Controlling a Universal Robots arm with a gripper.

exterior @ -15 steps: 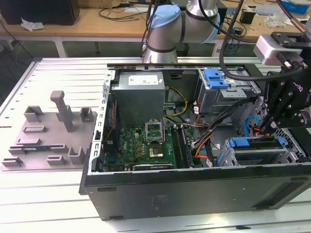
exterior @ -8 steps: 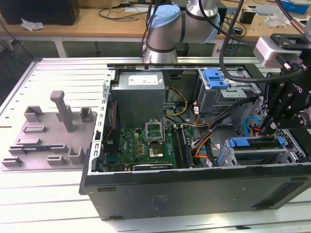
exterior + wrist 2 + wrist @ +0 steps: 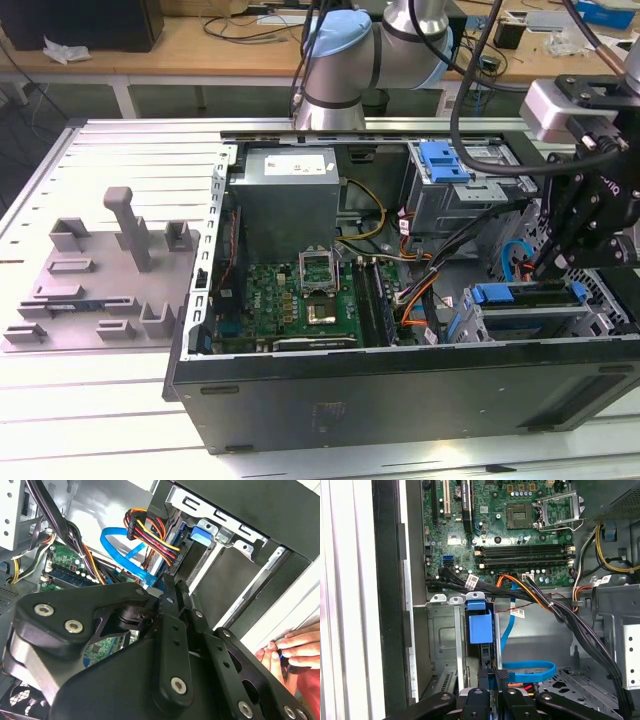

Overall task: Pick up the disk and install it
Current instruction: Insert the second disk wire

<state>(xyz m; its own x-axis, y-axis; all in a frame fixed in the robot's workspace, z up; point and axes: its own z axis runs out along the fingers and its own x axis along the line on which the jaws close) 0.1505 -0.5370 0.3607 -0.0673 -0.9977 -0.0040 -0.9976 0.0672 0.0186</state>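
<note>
At the exterior view's right, the gripper hung over the drive bay, its fingers pinching the disk, which stood edge-up in the bay slot.

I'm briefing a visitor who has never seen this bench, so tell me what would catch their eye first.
First the open computer case lying on the slatted table, its green circuit board bare to view. Next the black claw, down at the drive bay on the exterior view's right, right at the disk with its blue bracket standing edge-on in the slot. Then a bright blue cable looped beside it.
</note>
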